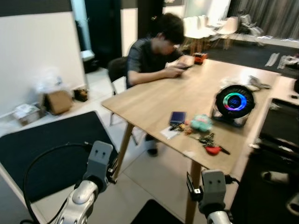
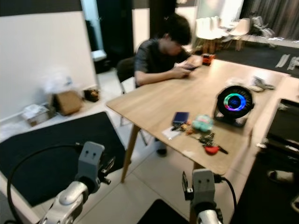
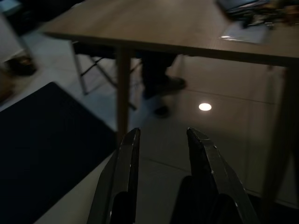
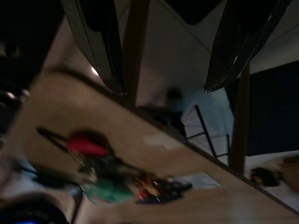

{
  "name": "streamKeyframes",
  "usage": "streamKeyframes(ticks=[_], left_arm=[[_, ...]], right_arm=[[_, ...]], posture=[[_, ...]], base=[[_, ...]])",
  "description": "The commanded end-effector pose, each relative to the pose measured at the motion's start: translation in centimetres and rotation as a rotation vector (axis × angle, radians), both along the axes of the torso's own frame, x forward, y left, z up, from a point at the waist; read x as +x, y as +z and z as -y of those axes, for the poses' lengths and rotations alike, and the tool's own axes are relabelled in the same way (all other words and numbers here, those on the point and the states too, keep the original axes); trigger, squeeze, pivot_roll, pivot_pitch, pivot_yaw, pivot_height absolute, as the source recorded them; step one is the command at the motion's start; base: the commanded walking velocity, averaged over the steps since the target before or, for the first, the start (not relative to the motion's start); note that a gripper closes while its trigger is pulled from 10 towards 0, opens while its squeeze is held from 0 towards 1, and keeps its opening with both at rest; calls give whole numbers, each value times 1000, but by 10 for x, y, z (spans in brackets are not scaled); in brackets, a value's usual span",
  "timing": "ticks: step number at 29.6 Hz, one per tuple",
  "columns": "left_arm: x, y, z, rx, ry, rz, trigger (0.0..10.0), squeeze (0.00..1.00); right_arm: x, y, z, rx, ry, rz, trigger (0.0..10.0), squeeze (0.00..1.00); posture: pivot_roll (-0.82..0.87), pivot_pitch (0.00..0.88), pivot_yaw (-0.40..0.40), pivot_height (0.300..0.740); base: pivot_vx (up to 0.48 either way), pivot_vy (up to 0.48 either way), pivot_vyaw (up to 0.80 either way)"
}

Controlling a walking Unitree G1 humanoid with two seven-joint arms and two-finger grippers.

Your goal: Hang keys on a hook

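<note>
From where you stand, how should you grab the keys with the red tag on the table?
Probably by the red tag of the keys, coming down from above with the right gripper, which is open and nearer. The bunch lies flat near the wooden table edge, and the tag looks like its chunkiest part.

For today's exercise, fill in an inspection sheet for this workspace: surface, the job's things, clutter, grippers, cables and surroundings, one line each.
Surface: wooden table, light top, items grouped near its front edge.
Job's things: keys with a red tag lie flat on the table; hook: nothing seen.
Clutter: dark blue wallet, teal pouch, white card, round fan with a glowing ring.
Grippers: left gripper open, at about table-top height short of the table; right gripper open, short of the table edge, pointed toward the keys.
Cables: black cable loops from the left arm.
Surroundings: seated person at the far side, black mat, cardboard box by the wall.
</note>
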State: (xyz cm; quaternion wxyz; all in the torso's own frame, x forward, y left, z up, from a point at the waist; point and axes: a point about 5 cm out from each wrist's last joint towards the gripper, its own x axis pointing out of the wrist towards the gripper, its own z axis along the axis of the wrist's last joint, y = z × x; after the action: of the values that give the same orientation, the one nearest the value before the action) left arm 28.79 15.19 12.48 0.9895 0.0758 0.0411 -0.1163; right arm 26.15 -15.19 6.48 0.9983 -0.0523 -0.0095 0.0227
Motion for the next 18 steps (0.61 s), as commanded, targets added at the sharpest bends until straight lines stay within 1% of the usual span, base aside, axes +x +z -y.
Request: streamKeyframes(ticks=[1, 18], left_arm=[[-2, -4, 0, 4, 1, -15, 10000, 0], [-2, -4, 1, 4, 0, -18, 10000, 0]], right_arm=[[-2, -3, 0, 2, 1, -11, 10000, 0], [-2, -3, -2, 1, 3, -12, 10000, 0]], posture=[[62, 91, 32, 740], [62, 93, 31, 740]], base=[[0, 0, -800], [0, 0, -800]])
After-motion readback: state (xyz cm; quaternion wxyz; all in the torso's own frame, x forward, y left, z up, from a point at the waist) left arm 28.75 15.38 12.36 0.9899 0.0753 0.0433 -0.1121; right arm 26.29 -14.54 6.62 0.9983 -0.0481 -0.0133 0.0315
